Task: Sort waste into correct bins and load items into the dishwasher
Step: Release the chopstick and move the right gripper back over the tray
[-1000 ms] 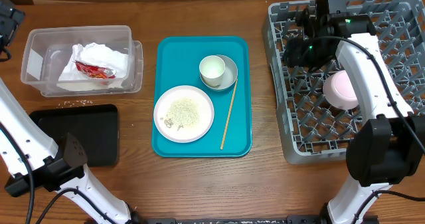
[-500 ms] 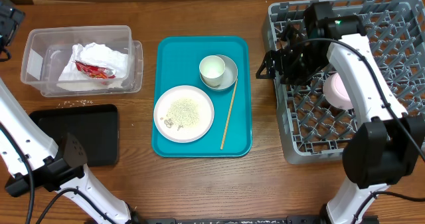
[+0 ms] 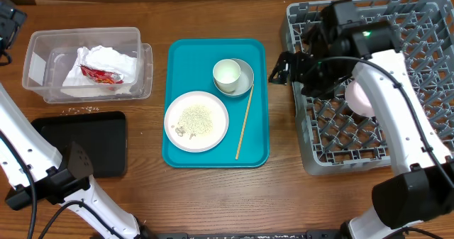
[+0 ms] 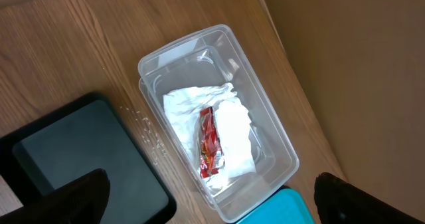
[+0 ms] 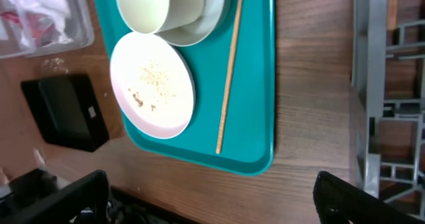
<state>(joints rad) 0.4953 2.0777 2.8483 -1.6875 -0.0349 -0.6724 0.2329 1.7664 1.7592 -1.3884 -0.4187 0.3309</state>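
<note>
Wooden table; right gripper jaws spread, empty, facing teal plastic tray, likely for next pickup; left gripper jaws open.

The right gripper now hangs just past the left edge of the dish rack, over bare wood beside the teal tray. A second ago it was above the rack's back corner. Its jaws stand wider apart than before.

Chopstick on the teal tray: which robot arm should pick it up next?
Probably right: the right gripper, open, hovers beside the teal tray, close to the chopstick; the left gripper is far off over the clear tub.
</note>
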